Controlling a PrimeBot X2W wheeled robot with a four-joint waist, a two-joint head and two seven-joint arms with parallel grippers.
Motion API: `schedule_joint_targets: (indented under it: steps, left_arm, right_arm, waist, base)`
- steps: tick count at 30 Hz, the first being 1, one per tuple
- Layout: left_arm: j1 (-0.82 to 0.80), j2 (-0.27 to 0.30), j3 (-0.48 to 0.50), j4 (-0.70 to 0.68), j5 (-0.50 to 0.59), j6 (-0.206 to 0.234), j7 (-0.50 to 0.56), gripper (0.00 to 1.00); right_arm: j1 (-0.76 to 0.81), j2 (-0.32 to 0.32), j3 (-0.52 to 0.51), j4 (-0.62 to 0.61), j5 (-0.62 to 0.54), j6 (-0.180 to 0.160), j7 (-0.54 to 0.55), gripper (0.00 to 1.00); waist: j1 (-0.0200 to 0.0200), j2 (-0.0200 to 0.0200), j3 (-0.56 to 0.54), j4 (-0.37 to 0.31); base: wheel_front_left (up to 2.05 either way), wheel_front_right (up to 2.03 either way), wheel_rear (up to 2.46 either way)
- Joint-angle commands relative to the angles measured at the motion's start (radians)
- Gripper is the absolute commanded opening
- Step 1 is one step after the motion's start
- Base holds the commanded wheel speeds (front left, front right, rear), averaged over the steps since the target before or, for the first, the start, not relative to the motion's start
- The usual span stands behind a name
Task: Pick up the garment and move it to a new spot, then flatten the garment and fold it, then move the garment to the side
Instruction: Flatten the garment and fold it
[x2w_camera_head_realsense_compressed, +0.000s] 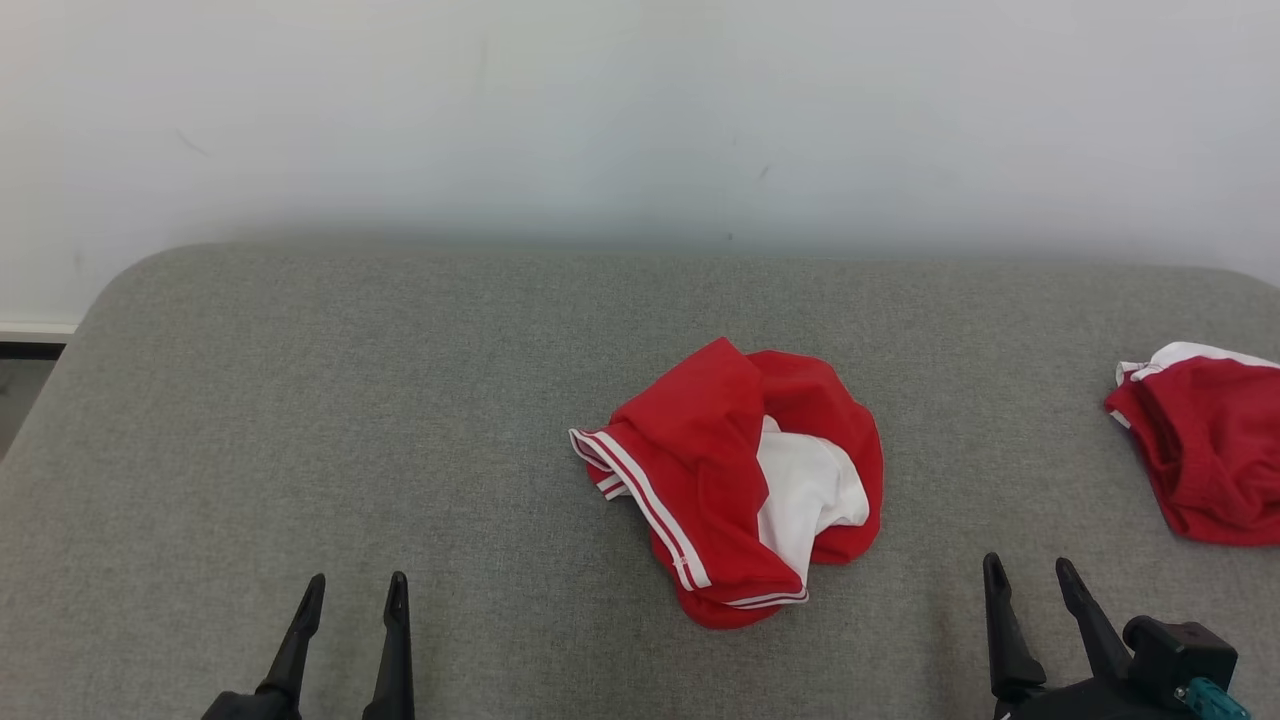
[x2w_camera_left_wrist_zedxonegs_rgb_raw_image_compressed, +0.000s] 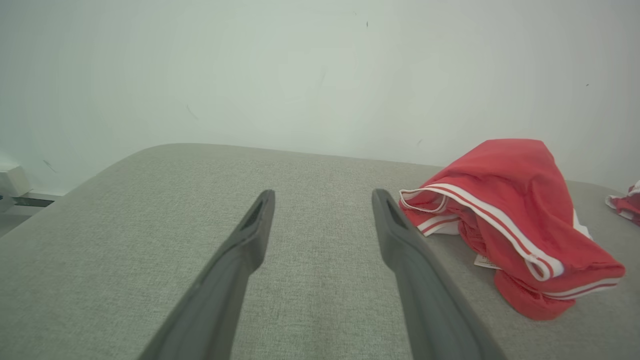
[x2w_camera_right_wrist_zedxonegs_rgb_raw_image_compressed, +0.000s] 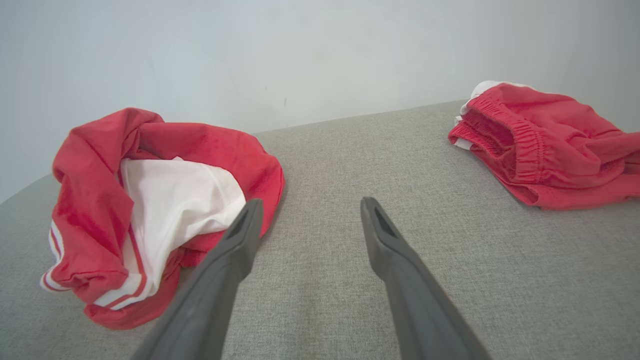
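On the middle of the grey fabric surface (x2w_camera_head_realsense_compressed: 300, 400) lies the garment (x2w_camera_head_realsense_compressed: 725, 480), crumpled into a loose heap and not spread flat. It is mostly red, with a white part showing in the hollow at its centre, and a red-white striped trim (x2w_camera_head_realsense_compressed: 640, 490) runs along its left edge. In the left wrist view a small white label (x2w_camera_left_wrist_zedxonegs_rgb_raw_image_compressed: 485, 261) shows under the fold.

The left gripper (x2w_camera_head_realsense_compressed: 358, 580) is at the lower left of the head view, above the bare surface. Its two dark fingers are parted with a clear gap and hold nothing. It is well apart from the garment.

The right gripper (x2w_camera_head_realsense_compressed: 1027, 563) is at the lower right, with its fingers also parted and empty. It stands near the garment's right side but does not touch it (in the head view there is a strip of grey cloth between them).

A second red piece of clothing (x2w_camera_head_realsense_compressed: 1200, 450), with a gathered elastic edge and a bit of white, lies at the right edge of the surface, apart from the garment. Behind the surface is a plain pale wall (x2w_camera_head_realsense_compressed: 640, 100).
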Motion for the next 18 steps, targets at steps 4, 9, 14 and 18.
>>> schedule_joint_targets:
  steps: [4, 9, 14, 18]
  left_arm:
    - [-0.009, -0.009, 0.012, 0.01, 0.016, -0.012, -0.004, 1.0]
    - [-0.014, -0.018, 0.02, 0.013, 0.031, -0.021, -0.004, 1.0]
    - [-0.017, -0.025, 0.016, 0.019, 0.033, -0.031, -0.004, 1.0]
    - [-0.027, -0.029, 0.004, 0.035, 0.029, -0.04, -0.004, 1.0]
  right_arm:
    - [-0.004, 0.0, 0.003, -0.003, -0.007, 0.003, 0.003, 1.0]
    - [-0.005, 0.0, 0.007, -0.004, -0.006, 0.003, 0.005, 1.0]
    - [-0.01, 0.0, 0.009, -0.004, -0.006, 0.003, 0.006, 1.0]
    - [-0.014, 0.0, 0.013, -0.005, -0.006, 0.003, 0.007, 1.0]
  waist:
    - [0.0001, 0.0, 0.001, -0.002]
    - [0.0001, 0.0, 0.003, -0.004]
    - [0.0001, 0.0, 0.009, -0.007]
    - [0.0001, 0.0, 0.015, -0.013]
  base:
    - [0.0, 0.0, 0.0]
    - [0.0, 0.0, 0.0]
    - [0.0, 0.0, 0.0]
    - [0.0, 0.0, 0.0]
